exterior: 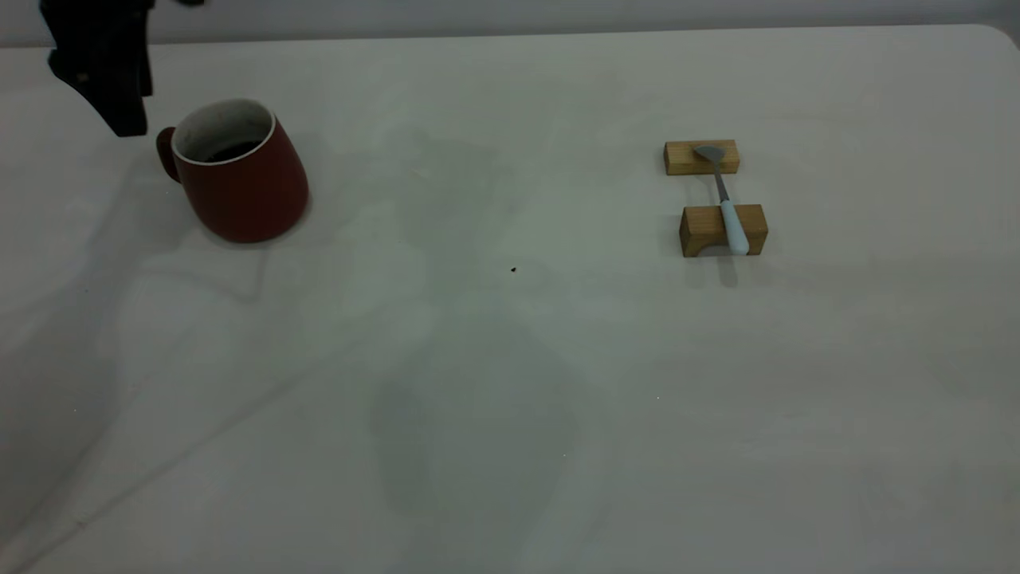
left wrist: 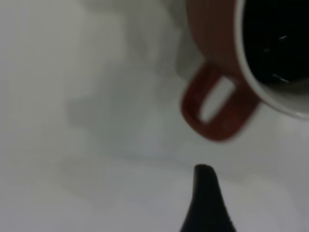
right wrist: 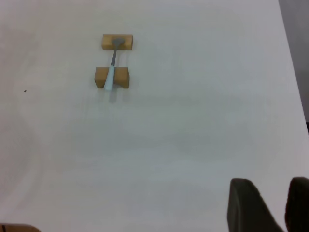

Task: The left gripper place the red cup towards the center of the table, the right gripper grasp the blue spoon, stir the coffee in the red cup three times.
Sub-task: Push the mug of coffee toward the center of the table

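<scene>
**Cup Unmoved, Spoon Still on Its Rest**

A pale grey-white surface (exterior: 510, 383) filled the scene, with a strip of wall along its far edge. At about ten o'clock from the middle of the exterior view, the left end effector (exterior: 119, 96) hung just beside the loop handle of the red cup (exterior: 239, 171), apart from it; its fingers were spread, though only one dark tip showed in the left wrist view. The cup stood upright far toward nine o'clock, with the coffee (exterior: 231, 151) dark inside it, so the move to the center looked not yet done.

At roughly two o'clock, the blue spoon (exterior: 727, 203) lay across two wooden blocks (exterior: 721, 231), bowl on the farther block, handle on the nearer. The right end effector (right wrist: 270, 208) sat well apart from the spoon, fingers spread and holding nothing. Grasping the spoon and all three stirs appeared to remain.
</scene>
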Motion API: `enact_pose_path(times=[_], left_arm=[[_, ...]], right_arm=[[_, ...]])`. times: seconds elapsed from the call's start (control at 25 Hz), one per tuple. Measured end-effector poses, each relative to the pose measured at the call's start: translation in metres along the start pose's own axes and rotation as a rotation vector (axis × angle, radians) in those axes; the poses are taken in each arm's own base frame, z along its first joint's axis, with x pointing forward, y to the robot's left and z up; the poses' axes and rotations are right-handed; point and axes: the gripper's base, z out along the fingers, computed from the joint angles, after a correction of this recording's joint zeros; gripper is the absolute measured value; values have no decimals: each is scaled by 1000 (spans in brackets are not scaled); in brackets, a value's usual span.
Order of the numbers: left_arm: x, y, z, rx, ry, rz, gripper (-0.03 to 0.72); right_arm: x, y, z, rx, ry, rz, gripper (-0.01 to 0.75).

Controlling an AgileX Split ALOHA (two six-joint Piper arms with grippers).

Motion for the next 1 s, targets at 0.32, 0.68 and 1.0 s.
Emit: enact_pose_path(times=[0.32,0.68,1.0], left_arm=[[-7,3,22,-15,-52,188,594],[-7,3,45,-7,-50,270,583],[-10,1,48,8,-57,278,359]], right_arm=[[0,0,0,0,0,0,238],[0,0,0,0,0,0,238],[0,0,0,0,0,0,238]])
